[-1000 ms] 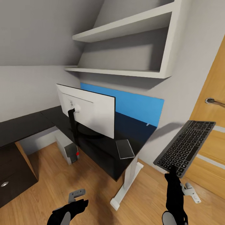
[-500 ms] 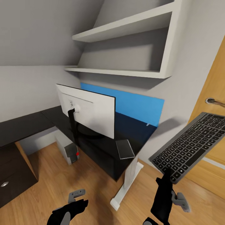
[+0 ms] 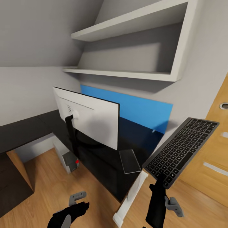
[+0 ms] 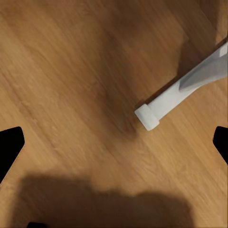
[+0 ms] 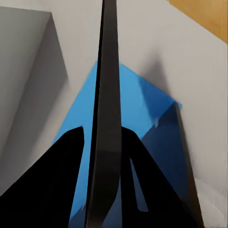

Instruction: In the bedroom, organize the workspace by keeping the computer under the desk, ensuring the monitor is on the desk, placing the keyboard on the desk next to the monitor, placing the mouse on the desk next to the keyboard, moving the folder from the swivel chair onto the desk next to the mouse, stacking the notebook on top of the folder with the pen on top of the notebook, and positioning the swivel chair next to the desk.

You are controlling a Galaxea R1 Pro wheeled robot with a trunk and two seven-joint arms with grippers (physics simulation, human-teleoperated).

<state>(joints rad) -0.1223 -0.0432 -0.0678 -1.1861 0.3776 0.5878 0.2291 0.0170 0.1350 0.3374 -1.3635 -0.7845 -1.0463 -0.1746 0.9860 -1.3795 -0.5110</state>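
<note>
Your right gripper has its jaws clamped on the keyboard, held tilted off the bench at four o'clock from the monitor; the left jaws stand wide and empty.

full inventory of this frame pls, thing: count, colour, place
monitor: 1, white back, black stand, on the desk, back toward the camera
desk: 1, black top, white legs, against the wall
notebook: 1, dark glossy, on the desk's near corner
keyboard: 1, grey frame, dark keys, held in the air right of the desk
computer: 1, light grey, on the floor under the desk
blue panel: 1, bright blue, on the wall behind the desk
shelves: 2, white, on the wall above the desk
door: 1, wood, at right
floor: light wood
left gripper: 1, grey, low over the floor, open
right gripper: 1, black, shut on the keyboard's near edge
</note>
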